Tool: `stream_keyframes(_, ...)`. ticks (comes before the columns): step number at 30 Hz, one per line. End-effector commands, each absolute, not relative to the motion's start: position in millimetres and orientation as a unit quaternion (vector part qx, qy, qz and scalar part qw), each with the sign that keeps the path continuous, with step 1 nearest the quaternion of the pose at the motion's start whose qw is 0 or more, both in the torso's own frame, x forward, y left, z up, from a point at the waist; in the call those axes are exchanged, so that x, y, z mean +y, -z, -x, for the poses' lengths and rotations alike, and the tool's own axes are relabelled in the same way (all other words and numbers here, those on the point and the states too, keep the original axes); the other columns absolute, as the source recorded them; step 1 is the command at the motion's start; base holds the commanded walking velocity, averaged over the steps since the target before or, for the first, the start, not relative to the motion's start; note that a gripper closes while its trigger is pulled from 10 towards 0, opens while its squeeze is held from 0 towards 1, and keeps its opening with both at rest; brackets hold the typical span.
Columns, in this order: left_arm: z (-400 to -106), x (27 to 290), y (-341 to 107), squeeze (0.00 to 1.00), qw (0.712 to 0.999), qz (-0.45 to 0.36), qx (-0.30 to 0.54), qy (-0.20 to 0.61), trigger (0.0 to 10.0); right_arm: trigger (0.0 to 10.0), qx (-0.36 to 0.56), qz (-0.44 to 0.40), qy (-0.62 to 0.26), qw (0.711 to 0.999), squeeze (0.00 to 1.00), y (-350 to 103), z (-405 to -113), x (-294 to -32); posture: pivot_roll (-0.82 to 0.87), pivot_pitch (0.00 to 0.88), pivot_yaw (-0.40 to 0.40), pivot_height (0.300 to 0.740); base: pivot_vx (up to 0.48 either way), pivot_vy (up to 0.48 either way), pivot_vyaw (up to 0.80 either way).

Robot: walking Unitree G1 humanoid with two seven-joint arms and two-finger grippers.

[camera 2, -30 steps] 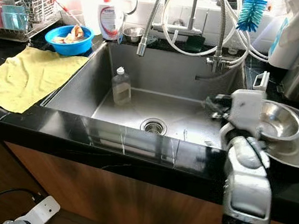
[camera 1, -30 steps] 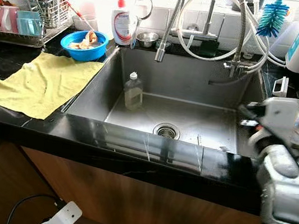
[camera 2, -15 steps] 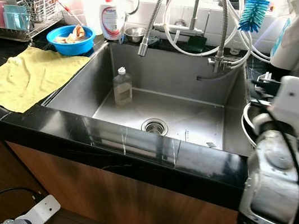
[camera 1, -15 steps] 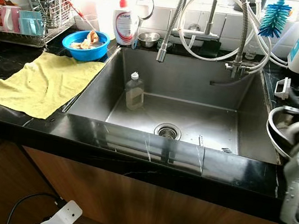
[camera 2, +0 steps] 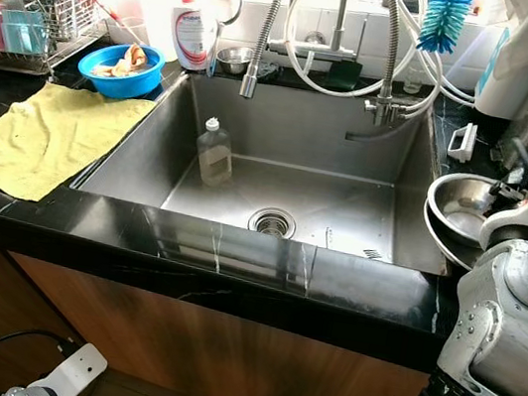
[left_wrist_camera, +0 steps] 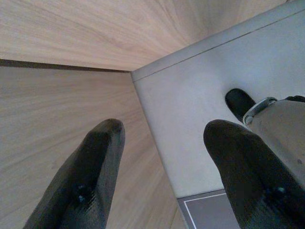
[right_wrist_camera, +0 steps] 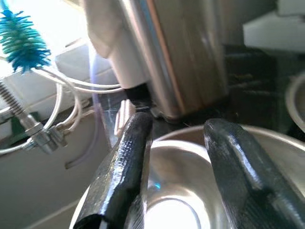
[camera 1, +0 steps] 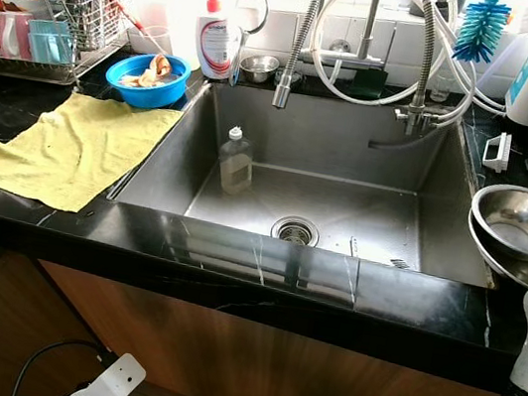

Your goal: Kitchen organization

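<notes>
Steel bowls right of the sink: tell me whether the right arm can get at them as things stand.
Probably yes. The right gripper hangs open just above the steel bowls on the counter, one finger at the rim, nothing between them.

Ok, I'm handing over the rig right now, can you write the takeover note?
Right gripper: open, fingers straddling the rim of the steel bowl stacked on the counter right of the sink; not gripped.
Left gripper: open, idle low by the wooden cabinet.
Bottle stands in the sink. Blue bowl with scraps and yellow cloth on the left counter.
Done: nothing visibly put away. Left: bowls, bottle, blue bowl, cloth.
</notes>
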State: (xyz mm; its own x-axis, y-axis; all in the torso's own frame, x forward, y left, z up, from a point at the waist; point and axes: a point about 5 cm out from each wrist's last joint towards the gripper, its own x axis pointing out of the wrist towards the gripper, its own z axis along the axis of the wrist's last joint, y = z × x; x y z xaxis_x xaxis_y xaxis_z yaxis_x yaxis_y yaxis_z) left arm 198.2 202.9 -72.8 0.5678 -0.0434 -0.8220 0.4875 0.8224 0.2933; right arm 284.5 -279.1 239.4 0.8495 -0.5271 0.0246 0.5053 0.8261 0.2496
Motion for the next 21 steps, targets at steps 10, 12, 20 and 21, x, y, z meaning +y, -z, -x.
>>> stream_keyframes(10,-198.3,208.0,72.0,0.0,0.845,-0.261,0.441,0.153,10.0,10.0,0.014,-0.088,0.27,0.959,0.0,-226.5,-280.2,-289.7,-0.15,0.0,0.103,0.74,0.0,0.0,0.0)
stream_keyframes(12,-198.3,208.1,72.0,0.0,0.845,-0.261,0.441,0.153,10.0,10.0,0.018,-0.065,0.261,0.963,0.0,-227.3,-280.1,-289.6,-0.15,0.0,0.103,0.74,0.0,0.0,0.0)
stream_keyframes(20,-197.9,207.5,72.3,0.0,0.845,-0.26,0.441,0.153,10.0,10.0,0.047,0.049,0.217,0.974,0.0,-229.3,-273.3,-293.0,-0.15,0.0,0.096,0.74,0.0,0.0,0.0)
stream_keyframes(21,-197.8,207.3,72.4,0.0,0.845,-0.26,0.441,0.153,10.0,10.0,0.048,0.059,0.212,0.974,0.0,-230.0,-271.9,-293.9,-0.15,0.0,0.096,0.74,0.0,0.0,0.0)
